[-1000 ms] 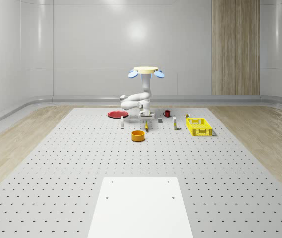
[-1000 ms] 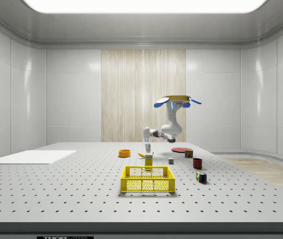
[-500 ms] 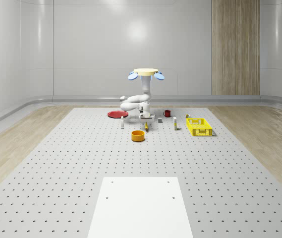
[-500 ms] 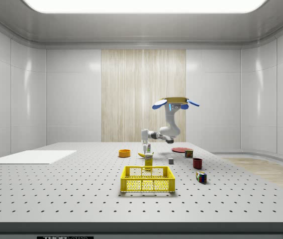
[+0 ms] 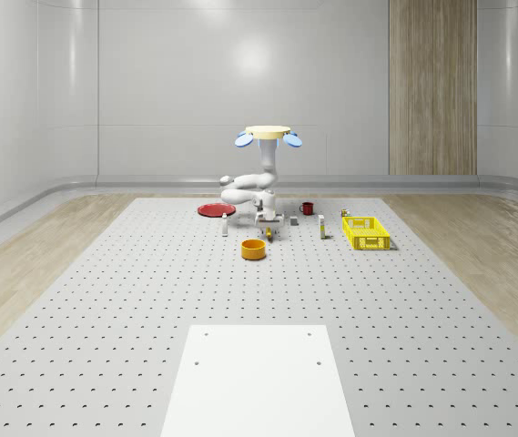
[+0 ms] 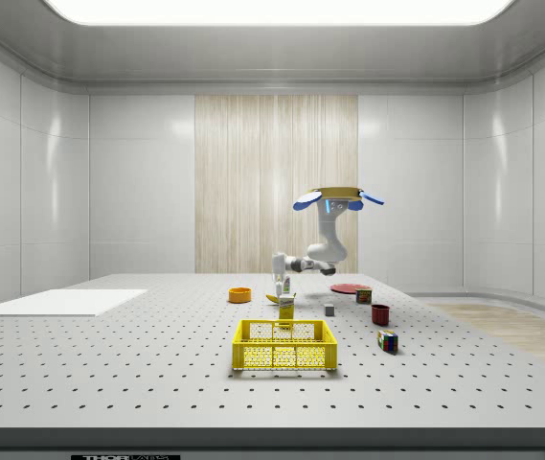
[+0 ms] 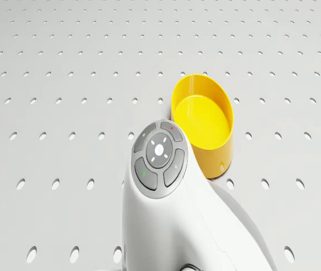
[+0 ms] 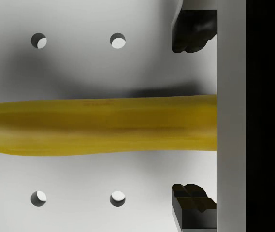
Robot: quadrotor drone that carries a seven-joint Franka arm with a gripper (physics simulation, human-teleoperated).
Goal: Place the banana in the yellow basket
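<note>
The banana point(image 8: 98, 125) lies flat on the perforated table, between my gripper's point(image 8: 193, 118) two dark fingertips point(image 8: 190, 29). There are gaps on both sides, so the gripper is open and touches nothing. In the whole-scene view the gripper point(image 5: 266, 224) hangs just above the banana point(image 5: 269, 235), behind the orange bowl. The drone point(image 5: 268, 135) hovers over this spot with its arm folded downward. The yellow basket point(image 5: 367, 233) stands apart at the whole-scene view's right. In the side view the basket point(image 6: 284, 345) is in the foreground, and the gripper point(image 6: 279, 285) is over the banana point(image 6: 273, 299).
An orange bowl point(image 5: 254, 248) sits just in front of the banana, and the bowl point(image 7: 202, 121) lies close beside the arm in the drone view. A red plate point(image 5: 215, 210), a red mug point(image 5: 307, 208), a carton point(image 6: 286, 309) and a colour cube point(image 6: 387, 340) are nearby. A white panel point(image 5: 268, 378) lies in front.
The arm has lowered the gripper closer to the banana and the table. The drone has shifted slightly and sits a little lower than a second ago.
</note>
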